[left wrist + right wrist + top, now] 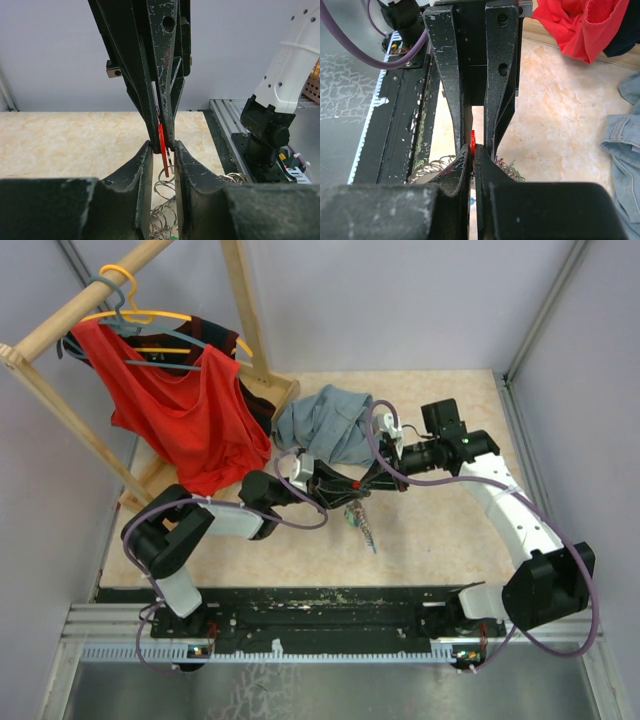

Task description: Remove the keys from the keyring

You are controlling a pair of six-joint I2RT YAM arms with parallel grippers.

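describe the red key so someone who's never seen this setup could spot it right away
At the middle of the table, just in front of the grey-blue garment, the left gripper and right gripper meet tip to tip. The red key is the thin sliver between them, above dangling silvery rings: the only red thing there, unlike the big red shirt hanging far left.

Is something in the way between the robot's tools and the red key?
No, nothing visible is. The right tool pinches the red key, and the left tool sits close around it.
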